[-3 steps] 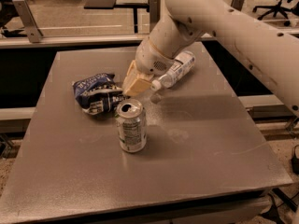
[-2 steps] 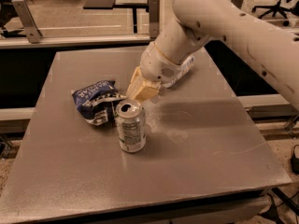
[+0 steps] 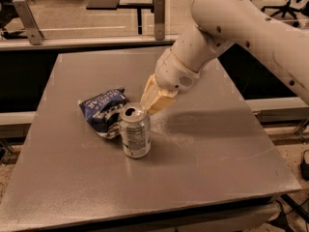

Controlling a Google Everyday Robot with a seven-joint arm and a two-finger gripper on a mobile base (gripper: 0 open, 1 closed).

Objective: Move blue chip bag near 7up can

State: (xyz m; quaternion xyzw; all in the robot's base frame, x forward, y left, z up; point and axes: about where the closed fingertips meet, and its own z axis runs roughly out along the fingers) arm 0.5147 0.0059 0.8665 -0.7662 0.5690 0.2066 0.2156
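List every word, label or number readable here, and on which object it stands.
On the blue chip bag: white lettering, too blurred to read.
On the 7up can: green markings and small print, too small to read.
On the gripper, behind the can's top: no text.

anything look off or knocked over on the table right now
Nothing looks spilled or knocked over. The 7up can stands upright on the table. The blue chip bag is crumpled and lies tight beside the can, toward the picture's left. The gripper hovers just behind the can's top, beside the bag.
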